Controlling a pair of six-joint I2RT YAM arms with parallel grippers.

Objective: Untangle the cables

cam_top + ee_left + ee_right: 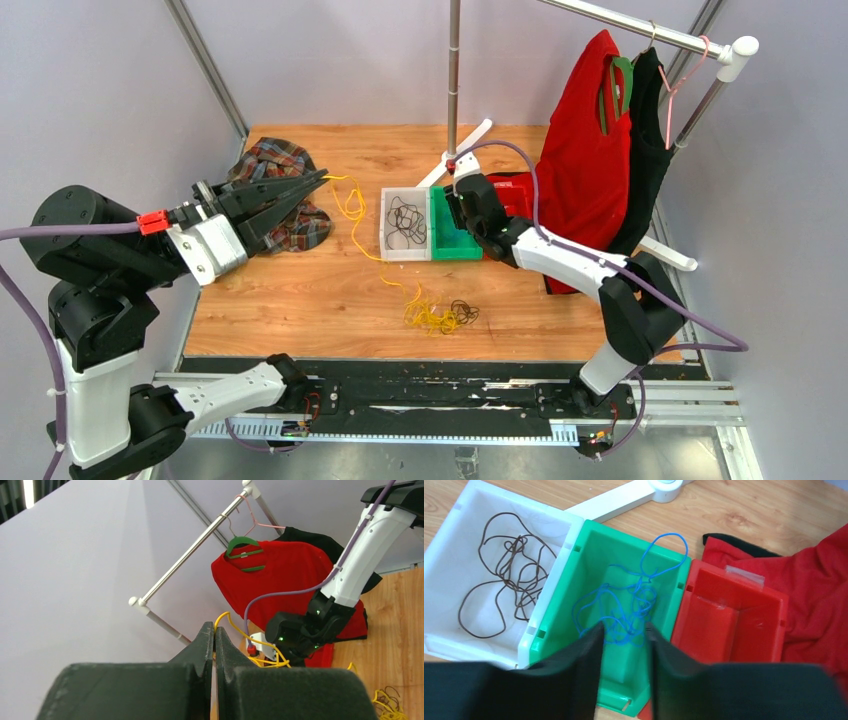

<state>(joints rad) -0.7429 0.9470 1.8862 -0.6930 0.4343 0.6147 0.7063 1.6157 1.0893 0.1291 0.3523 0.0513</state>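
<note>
My left gripper [322,177] is shut on a yellow cable [352,205] and holds it raised at the table's left. The cable trails down to a yellow and black tangle [440,316] near the front edge. In the left wrist view the yellow cable [235,627] leaves the tip of my left gripper [214,628]. My right gripper [624,630] is open above the green bin [594,545], over a loose blue cable [626,602] lying inside it. A dark cable [506,575] lies in the white bin [454,530].
A red bin [734,615] stands right of the green one. A plaid cloth [275,165] lies at back left. A clothes rack [640,30] with red and black garments stands at the right, its white foot [465,150] behind the bins.
</note>
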